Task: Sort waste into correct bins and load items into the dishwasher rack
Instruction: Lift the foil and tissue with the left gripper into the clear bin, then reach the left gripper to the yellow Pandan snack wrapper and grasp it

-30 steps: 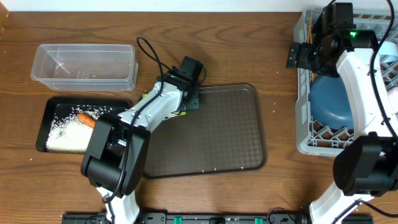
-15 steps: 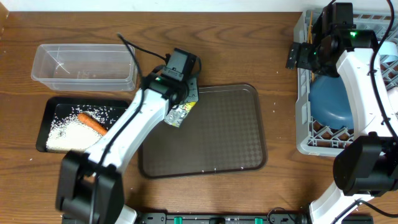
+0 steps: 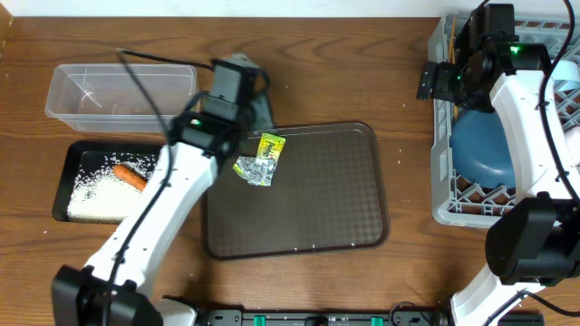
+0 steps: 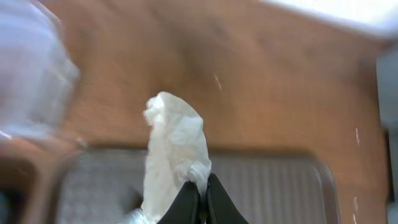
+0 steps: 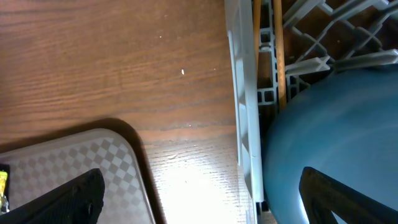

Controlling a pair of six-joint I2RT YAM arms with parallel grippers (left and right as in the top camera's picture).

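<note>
A crumpled white scrap hangs above the brown serving tray's back left corner, pinched in my shut left gripper (image 3: 250, 150) (image 4: 203, 186). Just to the left stand the clear tub (image 3: 122, 91) and the black tray (image 3: 71, 161), which holds white rice (image 3: 95, 195) and an orange carrot (image 3: 130, 176). At the far right is the grey rack (image 3: 442, 154) (image 5: 245, 124), with the dark-blue bowl (image 3: 485, 149) (image 5: 336, 137) and the chopsticks (image 3: 450, 45) (image 5: 278, 50) in it. My right gripper (image 3: 442, 83) (image 5: 205, 199) hovers open over the rack's left wall.
The large brown serving tray (image 3: 317, 199) (image 5: 74, 162) fills the table's middle. A light-blue piece (image 3: 566, 77) shows in the rack at the right edge. The wall runs along the back of the table.
My left arm has lifted the white scrap off the tray's back left corner and swung up and left toward the clear tub. The right arm has not moved.
</note>
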